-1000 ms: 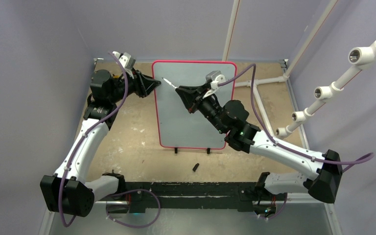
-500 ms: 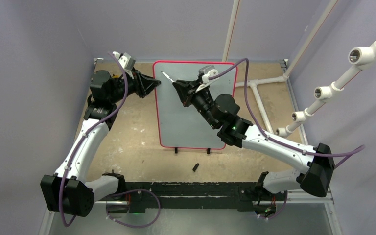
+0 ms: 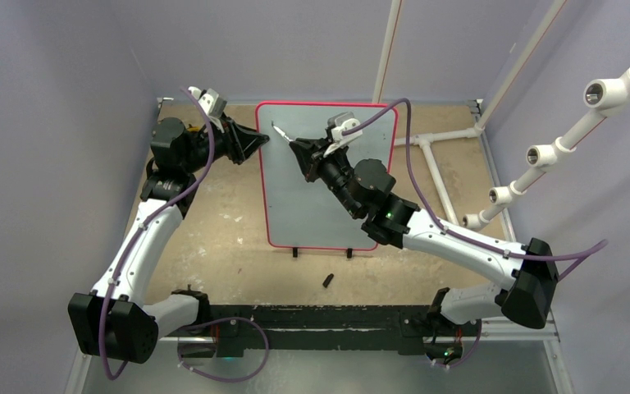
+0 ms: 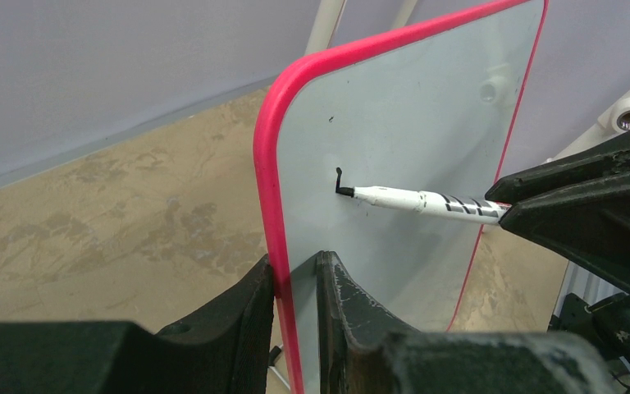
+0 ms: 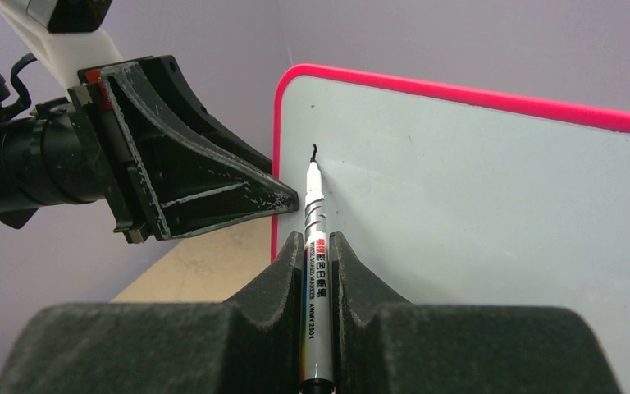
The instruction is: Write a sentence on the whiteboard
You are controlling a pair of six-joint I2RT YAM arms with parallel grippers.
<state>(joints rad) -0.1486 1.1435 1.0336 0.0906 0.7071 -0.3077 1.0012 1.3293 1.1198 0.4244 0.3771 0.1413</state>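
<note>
The whiteboard [image 3: 328,197] stands upright mid-table, pale grey with a red-pink rim; it also shows in the left wrist view [image 4: 426,123] and the right wrist view [image 5: 492,189]. My left gripper [image 3: 261,139] is shut on the board's left rim [image 4: 275,213]. My right gripper [image 3: 294,148] is shut on a white marker [image 5: 315,246], whose tip touches the board near its top left corner. Of the sentence, only a short black stroke [image 4: 339,176] shows at the tip, also in the right wrist view [image 5: 313,153].
A small black marker cap [image 3: 328,281] lies on the tan table in front of the board's black feet [image 3: 295,252]. White pipes [image 3: 451,135] lie at the back right, and a pipe rack [image 3: 558,148] juts in from the right wall.
</note>
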